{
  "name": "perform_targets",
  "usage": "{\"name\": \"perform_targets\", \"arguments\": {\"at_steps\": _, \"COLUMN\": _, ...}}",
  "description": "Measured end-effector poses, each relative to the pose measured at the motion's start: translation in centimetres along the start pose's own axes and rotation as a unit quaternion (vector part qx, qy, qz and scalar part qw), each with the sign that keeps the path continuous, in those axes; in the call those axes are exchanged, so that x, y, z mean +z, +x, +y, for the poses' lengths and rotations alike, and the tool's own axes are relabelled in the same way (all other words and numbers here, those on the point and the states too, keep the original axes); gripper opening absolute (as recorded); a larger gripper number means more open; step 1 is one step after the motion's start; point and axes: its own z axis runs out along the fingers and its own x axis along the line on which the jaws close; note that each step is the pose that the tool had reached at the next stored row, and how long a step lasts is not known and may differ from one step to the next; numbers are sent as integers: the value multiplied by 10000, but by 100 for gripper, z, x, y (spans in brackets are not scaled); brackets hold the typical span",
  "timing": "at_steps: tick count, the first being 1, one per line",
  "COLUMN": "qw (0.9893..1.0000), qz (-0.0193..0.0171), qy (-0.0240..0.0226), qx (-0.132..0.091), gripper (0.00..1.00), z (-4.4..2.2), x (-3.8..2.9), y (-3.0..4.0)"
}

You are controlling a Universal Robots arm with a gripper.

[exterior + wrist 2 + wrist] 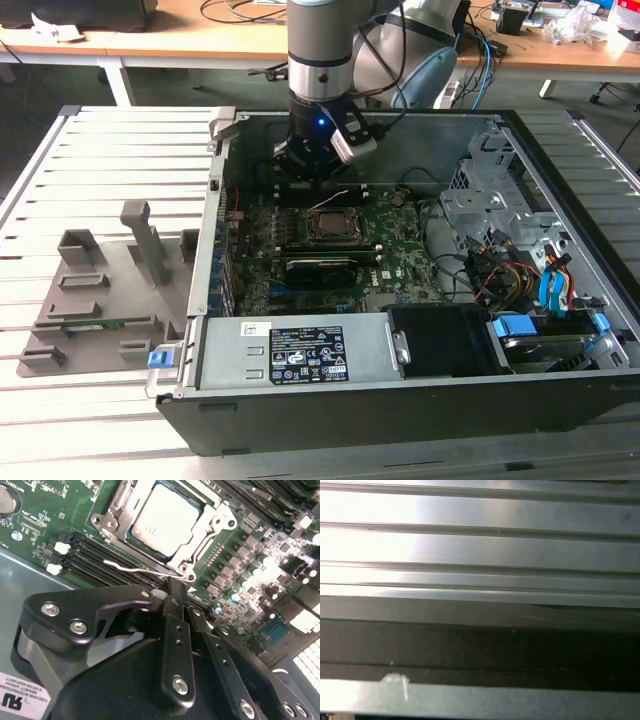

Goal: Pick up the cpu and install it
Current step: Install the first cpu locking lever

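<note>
A ribbed metal table (110, 135) of long pale slats fills the exterior view from the left edge across to the far right. Sitting directly on it, centre to right of frame, is an open computer case (400, 390), its dark front wall at the lower edge. At middle left lies a flat grey holder tray (100, 300) with upright blocks, just beside the case. The first wrist view looks along bright metal slats (480, 550).
</note>
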Motion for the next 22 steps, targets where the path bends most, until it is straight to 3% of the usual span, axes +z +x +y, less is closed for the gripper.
{"name": "perform_targets", "arguments": {"at_steps": 3, "qw": 9998, "qz": -5, "qy": -3, "qx": -189, "gripper": 11, "z": 3, "x": 24, "y": -24}}
{"name": "perform_targets", "arguments": {"at_steps": 20, "qw": 9997, "qz": -3, "qy": -4, "qx": -238, "gripper": 11, "z": 19, "x": 155, "y": -222}}
{"name": "perform_targets", "arguments": {"at_steps": 22, "qw": 9997, "qz": -1, "qy": -4, "qx": -242, "gripper": 11, "z": 18, "x": 173, "y": -271}}
